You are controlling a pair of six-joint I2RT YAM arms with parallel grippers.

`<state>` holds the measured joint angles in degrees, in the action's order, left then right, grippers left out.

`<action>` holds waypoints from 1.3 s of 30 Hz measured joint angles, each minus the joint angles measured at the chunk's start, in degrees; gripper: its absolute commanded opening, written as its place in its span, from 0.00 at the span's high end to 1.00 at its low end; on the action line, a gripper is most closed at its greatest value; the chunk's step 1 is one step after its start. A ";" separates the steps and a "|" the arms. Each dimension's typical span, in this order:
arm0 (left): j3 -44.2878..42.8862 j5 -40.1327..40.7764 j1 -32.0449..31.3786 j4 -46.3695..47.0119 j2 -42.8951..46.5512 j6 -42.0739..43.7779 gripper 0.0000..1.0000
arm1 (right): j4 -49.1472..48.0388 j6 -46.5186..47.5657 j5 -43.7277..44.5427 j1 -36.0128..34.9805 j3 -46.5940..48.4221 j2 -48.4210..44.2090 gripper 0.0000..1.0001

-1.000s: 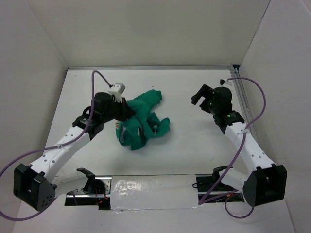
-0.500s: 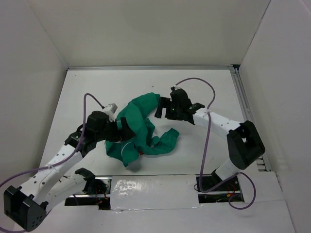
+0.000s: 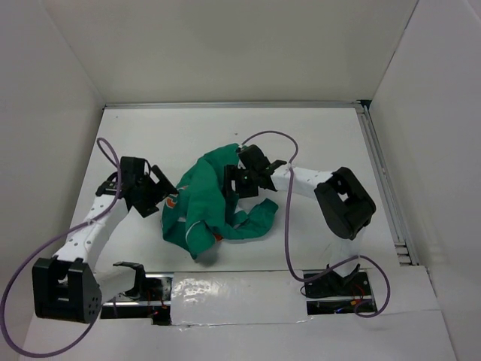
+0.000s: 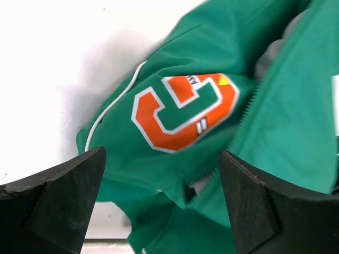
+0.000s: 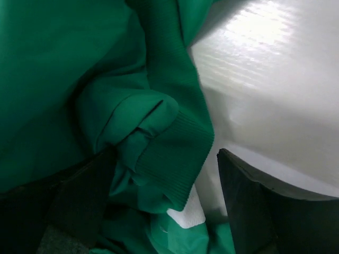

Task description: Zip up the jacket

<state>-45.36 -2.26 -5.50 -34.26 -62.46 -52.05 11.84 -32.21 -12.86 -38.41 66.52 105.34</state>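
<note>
Pretty plain setup: a white tabletop [image 3: 316,135] boxed in by white panels, a back wall [image 3: 240,45] at 12 o'clock, side walls at 9 [image 3: 37,135] and 3 [image 3: 443,150]. A thin metal rail [image 3: 225,104] runs along the far edge, and there's a shiny silver strip [image 3: 233,297] at 6. The light is soft and even, with some glare on the tabletop.

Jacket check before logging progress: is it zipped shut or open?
Open. The jacket lies crumpled, and the left wrist view shows one bare zipper edge unjoined, lining showing beside it.
</note>
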 measured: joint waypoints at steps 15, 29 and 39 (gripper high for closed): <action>0.74 -16.02 -5.68 15.63 -18.18 8.39 1.00 | -1.36 1.07 0.48 2.47 -4.83 -8.57 0.97; -13.11 -11.43 -13.97 19.39 -13.51 13.35 1.00 | 4.50 13.92 22.82 3.06 -3.91 -37.03 1.00; -13.49 -1.66 -11.23 19.71 2.23 14.51 1.00 | 10.58 14.49 38.27 14.40 -0.83 -45.07 0.78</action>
<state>-58.85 -3.92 -16.73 -14.55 -60.23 -37.54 22.41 -17.72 25.41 -24.01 65.69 60.27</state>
